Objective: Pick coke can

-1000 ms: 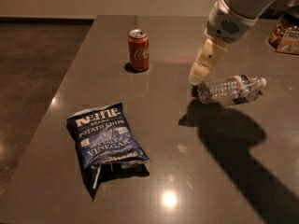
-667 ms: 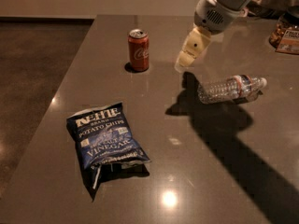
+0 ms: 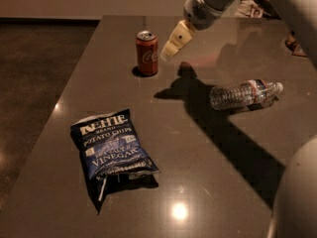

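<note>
So the coke can (image 3: 147,53) stands upright at the far left of the counter (image 3: 198,157), and the gripper (image 3: 168,52) hovers just to its right (it's open). Chip bag (image 3: 113,150) lies flat up front, and the water bottle (image 3: 242,94) is on its side to the right.

My gripper (image 3: 168,51) hangs just right of the coke can (image 3: 147,53), only open table (image 3: 116,90) between. Water bottle (image 3: 242,94) and chip bag (image 3: 113,148) lie well apart from it.
</note>
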Robot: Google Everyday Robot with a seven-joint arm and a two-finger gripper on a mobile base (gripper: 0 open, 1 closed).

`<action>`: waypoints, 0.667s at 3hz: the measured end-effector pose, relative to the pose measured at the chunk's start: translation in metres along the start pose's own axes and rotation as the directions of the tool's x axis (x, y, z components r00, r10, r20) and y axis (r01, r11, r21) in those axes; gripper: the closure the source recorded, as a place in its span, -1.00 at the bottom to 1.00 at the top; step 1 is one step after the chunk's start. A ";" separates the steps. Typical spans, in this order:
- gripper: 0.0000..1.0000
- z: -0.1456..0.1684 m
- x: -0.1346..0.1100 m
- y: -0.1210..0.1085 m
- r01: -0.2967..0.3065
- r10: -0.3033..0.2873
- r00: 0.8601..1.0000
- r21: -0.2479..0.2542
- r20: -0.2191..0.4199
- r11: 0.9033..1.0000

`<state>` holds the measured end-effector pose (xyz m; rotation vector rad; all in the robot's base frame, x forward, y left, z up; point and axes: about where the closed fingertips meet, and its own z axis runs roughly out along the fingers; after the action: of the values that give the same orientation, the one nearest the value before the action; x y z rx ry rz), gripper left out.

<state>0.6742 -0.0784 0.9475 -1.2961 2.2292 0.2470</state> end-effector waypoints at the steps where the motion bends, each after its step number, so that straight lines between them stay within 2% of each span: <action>1: -1.00 0.027 -0.016 -0.004 -0.021 0.020 0.999 0.013 0.024 1.000; 2: -1.00 0.047 -0.022 0.003 -0.030 0.030 0.999 -0.002 0.032 1.000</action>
<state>0.6971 -0.0411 0.9191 -1.2512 2.2231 0.2788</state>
